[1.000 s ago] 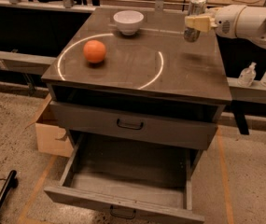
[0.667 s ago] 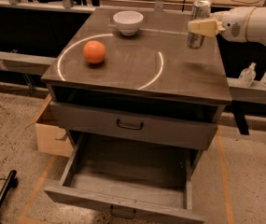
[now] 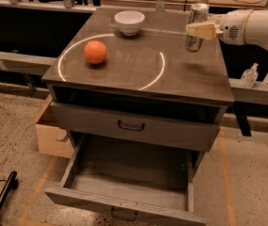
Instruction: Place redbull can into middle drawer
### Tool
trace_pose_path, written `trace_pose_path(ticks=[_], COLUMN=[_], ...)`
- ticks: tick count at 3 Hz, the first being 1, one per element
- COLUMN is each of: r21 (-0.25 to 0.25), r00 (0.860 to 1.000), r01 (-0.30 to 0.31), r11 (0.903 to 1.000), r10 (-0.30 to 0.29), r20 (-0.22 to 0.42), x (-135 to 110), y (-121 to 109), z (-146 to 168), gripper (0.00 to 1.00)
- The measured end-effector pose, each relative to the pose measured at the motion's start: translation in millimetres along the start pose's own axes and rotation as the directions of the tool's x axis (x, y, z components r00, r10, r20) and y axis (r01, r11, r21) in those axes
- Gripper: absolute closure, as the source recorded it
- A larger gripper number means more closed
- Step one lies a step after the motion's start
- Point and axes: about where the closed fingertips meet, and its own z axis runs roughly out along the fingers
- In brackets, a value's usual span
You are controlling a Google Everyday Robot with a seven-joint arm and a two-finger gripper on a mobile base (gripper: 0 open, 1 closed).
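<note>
The redbull can [image 3: 198, 14] is slim and silver, upright over the back right of the cabinet top [image 3: 180, 79]. My gripper [image 3: 200, 30] reaches in from the right and is shut on the can, with a cream finger across its front. The can hangs a little above the top, and its shadow lies below it. The middle drawer [image 3: 124, 173] is pulled out, open and empty, low at the front of the cabinet. The like drawer above it [image 3: 131, 125] is shut.
An orange [image 3: 95, 52] lies on the left of the cabinet top inside a pale ring mark. A white bowl [image 3: 129, 22] stands at the back. A cardboard box [image 3: 53, 135] sits left of the cabinet. Two clear bottles [image 3: 260, 75] stand on a ledge at right.
My gripper and the can have come slightly down and forward over the cabinet top. The orange, bowl and drawers have not moved.
</note>
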Motion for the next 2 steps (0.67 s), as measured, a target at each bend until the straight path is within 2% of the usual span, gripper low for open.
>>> trace_pose_path(ticks=[1, 2], r21=[-0.059, -0.138], r00=[1.000, 0.999], r01=[-0.007, -0.042], r11=[0.9982, 0.9895], r10=[0.007, 0.044], r20=[-0.001, 0.009], x=[-5, -14], y=[31, 95], z=[-16, -51], gripper=[1.00, 1.00])
